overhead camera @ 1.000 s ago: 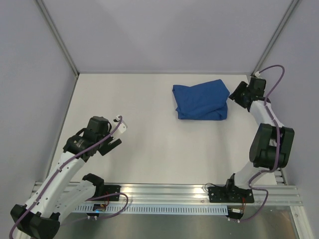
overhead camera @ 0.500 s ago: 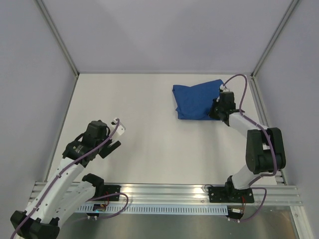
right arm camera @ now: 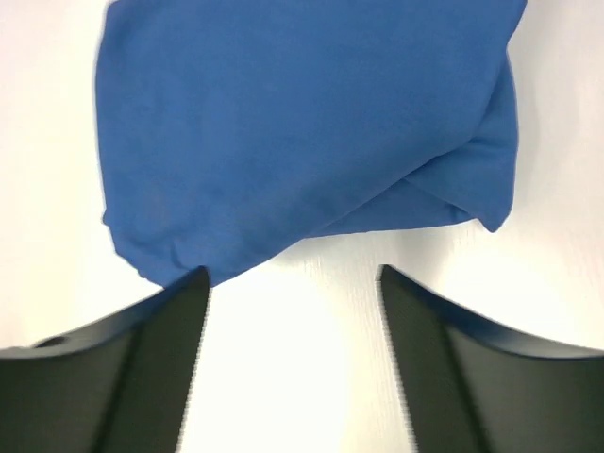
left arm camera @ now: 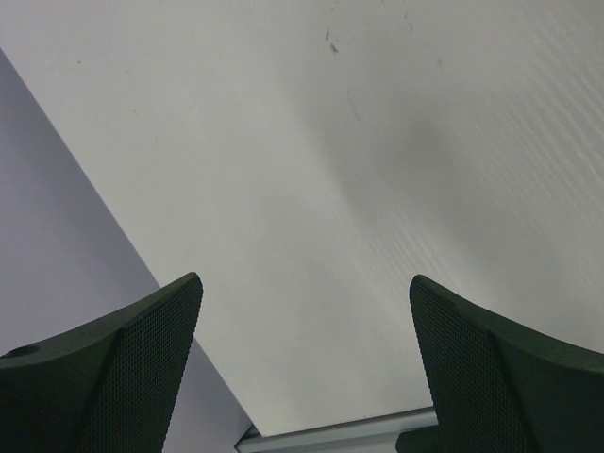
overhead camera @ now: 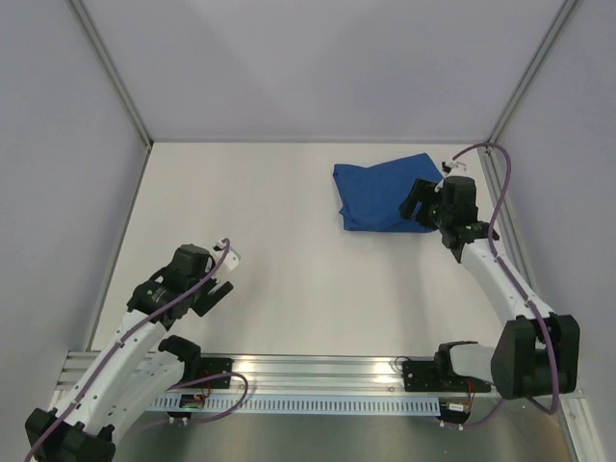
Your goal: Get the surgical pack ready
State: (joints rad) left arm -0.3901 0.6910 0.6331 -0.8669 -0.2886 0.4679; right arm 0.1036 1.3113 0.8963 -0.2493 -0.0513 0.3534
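The folded blue cloth lies creased on the far right part of the table. Our right gripper hovers at its near edge with the jaws wide apart and nothing between them, the tips just short of the cloth. Our left gripper hangs well apart at the near left, also wide open and empty. We judge the risk to be a shallow pinch: catching only the top layer would pull the fold loose, and coming in low would shove the bundle along the smooth table, with no second gripper near to steady it
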